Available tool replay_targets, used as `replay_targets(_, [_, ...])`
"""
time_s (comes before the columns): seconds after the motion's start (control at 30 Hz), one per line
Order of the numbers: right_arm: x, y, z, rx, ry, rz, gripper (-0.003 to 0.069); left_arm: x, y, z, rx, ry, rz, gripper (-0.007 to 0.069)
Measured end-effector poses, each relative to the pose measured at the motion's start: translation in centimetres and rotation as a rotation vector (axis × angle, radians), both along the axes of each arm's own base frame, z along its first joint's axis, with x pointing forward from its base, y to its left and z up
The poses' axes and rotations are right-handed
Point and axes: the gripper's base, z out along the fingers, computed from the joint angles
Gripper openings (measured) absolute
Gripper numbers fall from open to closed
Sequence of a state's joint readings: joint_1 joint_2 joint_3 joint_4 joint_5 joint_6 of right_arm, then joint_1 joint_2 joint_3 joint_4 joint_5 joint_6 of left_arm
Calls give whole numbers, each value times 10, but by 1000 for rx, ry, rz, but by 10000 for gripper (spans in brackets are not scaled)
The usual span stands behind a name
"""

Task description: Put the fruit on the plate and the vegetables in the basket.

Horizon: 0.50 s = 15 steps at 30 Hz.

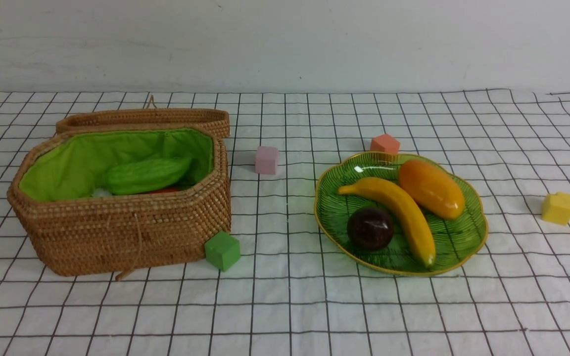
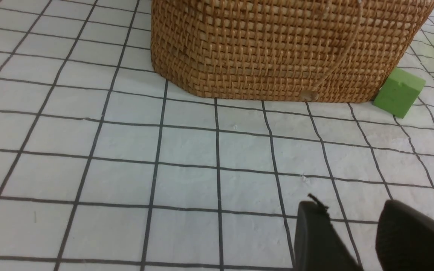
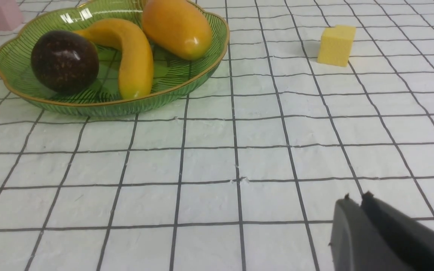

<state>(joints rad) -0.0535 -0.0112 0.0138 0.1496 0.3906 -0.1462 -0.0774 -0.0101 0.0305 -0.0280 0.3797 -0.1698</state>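
The green glass plate holds the fruit: an orange-yellow mango, a banana and a dark purple fruit. The open wicker basket holds the vegetables: a bumpy green gourd, with a bit of white radish and a sliver of red chili under it. Neither gripper shows in the front view. My left gripper hangs open and empty over the cloth, short of the basket. My right gripper is shut on nothing, well back from the plate.
The basket's lid leans behind it. Foam cubes lie around: a green cube against the basket's front corner, a pink cube, an orange cube behind the plate and a yellow cube at the right. A wall closes the back.
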Motion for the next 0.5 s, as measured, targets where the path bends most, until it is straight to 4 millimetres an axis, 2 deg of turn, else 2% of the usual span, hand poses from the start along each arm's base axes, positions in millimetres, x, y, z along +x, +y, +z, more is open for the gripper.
replay_targets(0.5, [0, 0, 0, 0, 0, 0, 69, 0, 0, 0, 0, 0, 0, 238])
